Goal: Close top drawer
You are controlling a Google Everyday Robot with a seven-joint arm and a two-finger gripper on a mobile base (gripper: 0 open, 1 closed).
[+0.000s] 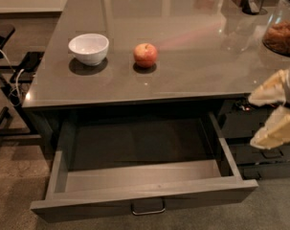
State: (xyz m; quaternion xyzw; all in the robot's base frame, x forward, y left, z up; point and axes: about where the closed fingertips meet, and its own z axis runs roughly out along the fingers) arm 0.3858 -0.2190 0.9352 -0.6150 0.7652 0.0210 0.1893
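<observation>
Top drawer stands wide open at the near side of the scene. Its dark-grey front panel is nearest, and a metal loop handle sits centred low on it. Behind the panel the lighter grey inner walls run back under the near edge of the counter. Open floor lies to the left of the drawer's left wall, and a strip of it shows off the right front corner.

To the right of the drawer, past its right wall and apart from it, the gripper hangs at the right edge of the view. It is about level with the counter's near edge, in front of a narrower stack of dark drawers. Its cream fingers are released, spread one above the other with nothing between them, tips pointing left.

On the glossy grey counter, a white bowl sits near the left edge and a red apple near it on the right, apart from it. Both are set back from the near edge. Much open counter surface lies to the right of them. A glass jar of brown contents stands at the far right.
</observation>
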